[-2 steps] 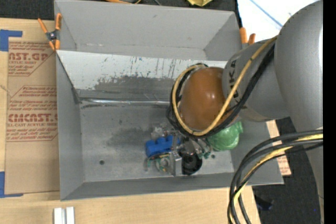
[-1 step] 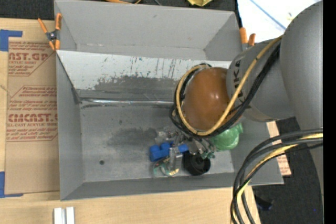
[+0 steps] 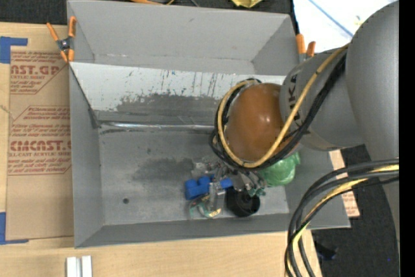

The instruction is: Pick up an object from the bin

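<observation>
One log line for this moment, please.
gripper low, bin lower right | nearest: blue block, black round piece, green lump | hold: cannot tell

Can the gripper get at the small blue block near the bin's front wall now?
Probably yes: the small blue block lies uncovered on the floor of the grey metal bin, right beside the gripper; a black round piece, a green lump and small bits lie close by.

- The left and middle floor of the grey metal bin (image 3: 139, 172) lies bare.
- The near right corner is crowded: a small blue block (image 3: 196, 188), a black round disc (image 3: 241, 204) and a crumpled green lump (image 3: 283, 170), close together.
</observation>
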Tool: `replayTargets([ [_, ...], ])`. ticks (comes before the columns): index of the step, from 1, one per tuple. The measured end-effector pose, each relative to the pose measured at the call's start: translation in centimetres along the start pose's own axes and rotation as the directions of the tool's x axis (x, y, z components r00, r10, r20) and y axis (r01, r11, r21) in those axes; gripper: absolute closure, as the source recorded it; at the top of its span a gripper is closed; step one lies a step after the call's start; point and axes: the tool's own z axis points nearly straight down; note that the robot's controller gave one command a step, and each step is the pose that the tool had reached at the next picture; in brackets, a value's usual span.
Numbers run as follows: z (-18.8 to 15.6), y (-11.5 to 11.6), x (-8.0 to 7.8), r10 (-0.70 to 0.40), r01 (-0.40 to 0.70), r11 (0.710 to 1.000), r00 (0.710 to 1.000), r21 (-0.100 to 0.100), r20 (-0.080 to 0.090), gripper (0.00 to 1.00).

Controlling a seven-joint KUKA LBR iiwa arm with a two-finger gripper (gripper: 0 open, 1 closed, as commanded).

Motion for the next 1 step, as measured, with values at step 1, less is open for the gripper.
replayTargets([
  [1,-1.05,0.05,0.11,-0.001,0.001,1.000,1.000,0.000,-0.005,1.00],
])
